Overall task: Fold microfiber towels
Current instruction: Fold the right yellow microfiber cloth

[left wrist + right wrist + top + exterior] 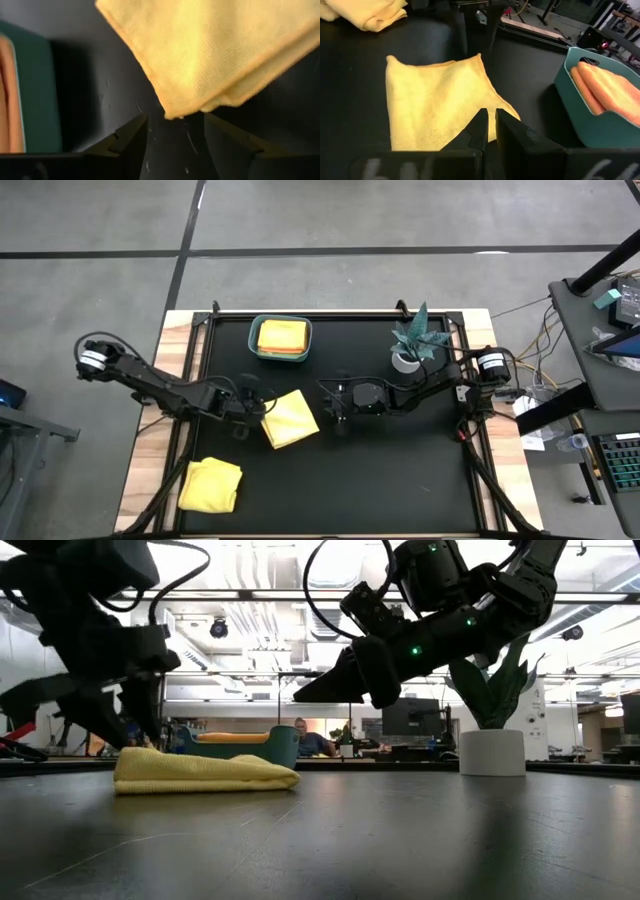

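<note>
Folded yellow towel [290,420] flat on counter [400,480] near bin [281,339]; left hand [175,145] apart at its corner, right hand [489,131] together beside it; risk of snagging one layer, undoing fold.

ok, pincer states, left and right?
Left pincer: open, empty, at the edge of the folded yellow towel.
Right pincer: shut, empty, above the towel's other edge.
</note>
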